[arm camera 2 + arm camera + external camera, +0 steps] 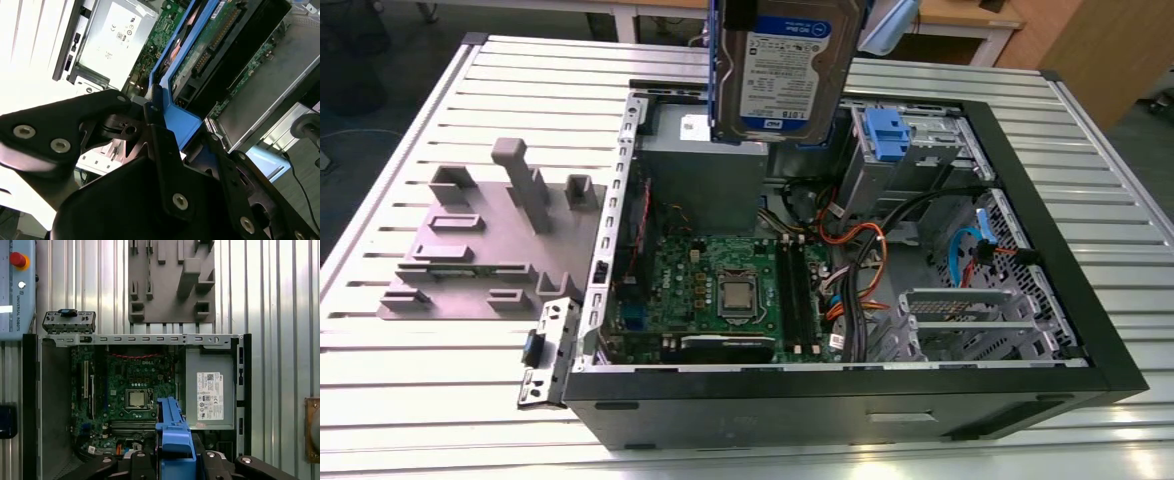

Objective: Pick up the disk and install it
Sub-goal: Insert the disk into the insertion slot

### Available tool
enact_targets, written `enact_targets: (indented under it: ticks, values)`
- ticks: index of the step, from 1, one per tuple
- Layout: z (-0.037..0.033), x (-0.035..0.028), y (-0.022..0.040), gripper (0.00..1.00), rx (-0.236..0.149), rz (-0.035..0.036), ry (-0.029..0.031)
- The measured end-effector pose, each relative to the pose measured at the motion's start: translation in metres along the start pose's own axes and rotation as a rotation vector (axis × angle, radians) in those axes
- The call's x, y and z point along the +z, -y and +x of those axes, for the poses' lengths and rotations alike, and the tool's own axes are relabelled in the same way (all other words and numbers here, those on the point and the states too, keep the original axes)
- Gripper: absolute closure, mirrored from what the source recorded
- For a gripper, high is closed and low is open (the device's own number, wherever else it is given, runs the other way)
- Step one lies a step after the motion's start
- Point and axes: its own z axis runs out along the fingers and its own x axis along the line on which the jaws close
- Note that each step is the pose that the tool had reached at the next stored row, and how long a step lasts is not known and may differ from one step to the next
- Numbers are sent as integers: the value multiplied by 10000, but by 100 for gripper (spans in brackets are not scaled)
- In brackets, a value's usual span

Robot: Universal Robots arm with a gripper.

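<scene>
The disk (785, 70), a silver hard drive with a white-and-blue label and a blue carrier frame, hangs upright high over the back of the open computer case (1107, 350). In the second wrist view my gripper (177, 122) is shut on the blue frame at the disk's (200, 55) end, with the drive's circuit-board side showing. In the first wrist view the disk's blue frame (172, 432) sticks out between the black fingers (220, 460), above the motherboard (130, 390) and next to the power supply.
Inside the case are the grey power supply with a white sticker (210, 395), cables (854, 250) and a drive bay with a blue latch (887, 135). A grey parts fixture (480, 250) lies on the slatted table at the exterior view's left. A removed bracket (547, 350) leans at the case corner.
</scene>
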Motion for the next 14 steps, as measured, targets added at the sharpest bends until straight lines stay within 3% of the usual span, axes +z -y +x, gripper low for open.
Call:
enact_targets:
  ticks: [14]
  values:
    - [30, 0, 7, 64, 0, -1, -1]
